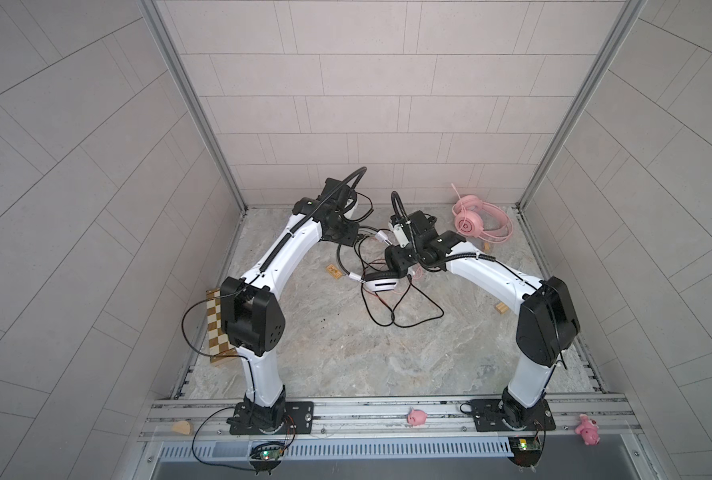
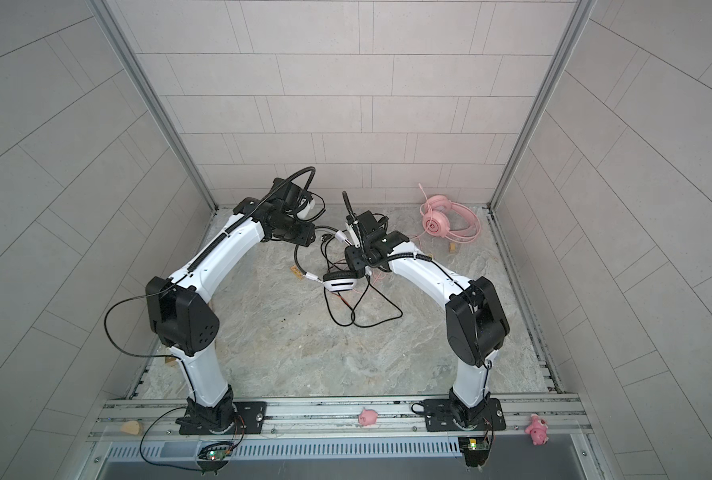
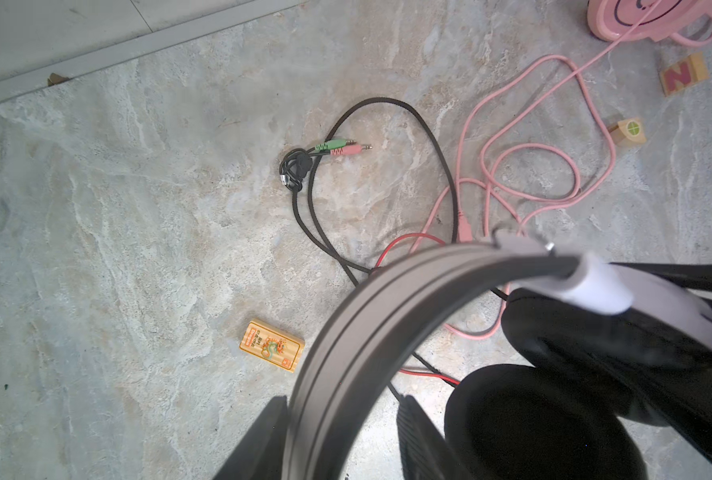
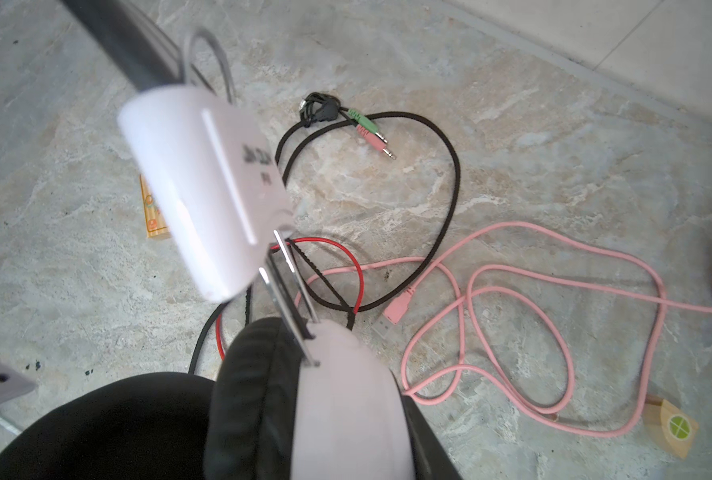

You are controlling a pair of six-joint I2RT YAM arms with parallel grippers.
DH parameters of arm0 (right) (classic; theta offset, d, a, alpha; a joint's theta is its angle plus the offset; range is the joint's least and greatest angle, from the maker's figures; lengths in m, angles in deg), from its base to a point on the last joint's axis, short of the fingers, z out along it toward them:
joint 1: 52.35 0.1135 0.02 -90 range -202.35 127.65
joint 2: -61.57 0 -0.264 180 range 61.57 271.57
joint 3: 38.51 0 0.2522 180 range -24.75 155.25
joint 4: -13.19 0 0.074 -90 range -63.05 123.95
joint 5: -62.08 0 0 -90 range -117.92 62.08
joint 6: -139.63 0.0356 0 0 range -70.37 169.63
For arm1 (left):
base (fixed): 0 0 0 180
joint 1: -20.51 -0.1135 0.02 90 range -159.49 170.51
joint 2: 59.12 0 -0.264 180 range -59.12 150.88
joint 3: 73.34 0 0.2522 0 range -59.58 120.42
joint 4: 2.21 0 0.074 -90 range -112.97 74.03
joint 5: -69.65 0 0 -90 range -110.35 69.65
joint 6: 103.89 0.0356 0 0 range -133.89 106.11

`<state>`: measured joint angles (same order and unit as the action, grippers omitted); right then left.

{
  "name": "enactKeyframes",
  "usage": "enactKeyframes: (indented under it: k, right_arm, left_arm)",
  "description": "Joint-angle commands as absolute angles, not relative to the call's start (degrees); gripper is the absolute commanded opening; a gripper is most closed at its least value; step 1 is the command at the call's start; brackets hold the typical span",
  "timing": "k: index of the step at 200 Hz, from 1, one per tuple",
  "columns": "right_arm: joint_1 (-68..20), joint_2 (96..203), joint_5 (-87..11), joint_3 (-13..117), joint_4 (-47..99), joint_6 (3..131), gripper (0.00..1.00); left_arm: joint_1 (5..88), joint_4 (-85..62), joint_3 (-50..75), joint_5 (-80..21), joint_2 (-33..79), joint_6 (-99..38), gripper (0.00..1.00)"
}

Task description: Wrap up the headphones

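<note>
The white headphones (image 1: 381, 284) with black band (image 3: 387, 311) and black ear pads hang just above the table's middle. My left gripper (image 3: 341, 440) is open around the band; one finger touches it and the other stands apart. My right gripper (image 4: 325, 436) is shut on the white ear cup (image 4: 346, 395). In both top views the two grippers (image 1: 348, 237) (image 1: 391, 266) are apart at the centre back. The black cable (image 4: 449, 187) loops loose on the table, ending in green and pink plugs (image 3: 341, 147). The pink headphones (image 1: 476, 222) (image 2: 445, 222) lie at the back right, their pink cable (image 4: 512, 311) trailing toward the middle.
An orange wooden tile (image 3: 272, 345) lies left of the cables. A letter block (image 3: 683, 75) and a block with a green circle (image 4: 670, 424) sit near the pink cable. A checkered board (image 1: 217, 324) leans at the left edge. Pink pig toys (image 1: 416, 417) sit on the front rail.
</note>
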<state>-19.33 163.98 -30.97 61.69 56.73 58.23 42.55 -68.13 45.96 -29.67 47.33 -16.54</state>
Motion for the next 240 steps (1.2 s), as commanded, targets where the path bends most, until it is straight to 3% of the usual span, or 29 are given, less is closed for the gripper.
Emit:
enactKeyframes:
  k: [1, 40, 71, 204, 231, 240]
  right_arm:
    - [-18.3, 160.8, -31.2, 61.6, 54.7, 54.8, 0.33]
    - [-18.4, 158.9, -31.0, 60.0, 52.7, 56.2, 0.32]
    - [-18.9, 159.2, -30.2, 59.9, 52.9, 57.0, 0.21]
    - [-23.1, 156.9, -39.5, 58.5, 53.0, 58.6, 0.20]
    - [-22.7, 157.3, -39.3, 59.0, 53.4, 58.2, 0.20]
    - [-22.6, 157.2, -39.2, 59.0, 53.4, 58.3, 0.20]
  left_arm:
    - [43.7, -69.3, 48.4, -27.4, 49.1, -14.9, 0.48]
    - [46.7, -72.1, 50.0, -23.3, 51.8, -13.1, 0.48]
    - [46.8, -72.2, 50.1, -22.5, 51.8, -13.3, 0.48]
    - [48.3, -72.8, 49.8, -17.2, 53.1, -12.8, 0.51]
    - [48.3, -72.7, 49.8, -15.6, 53.1, -13.2, 0.43]
    - [48.3, -72.7, 49.8, -14.9, 53.1, -13.4, 0.34]
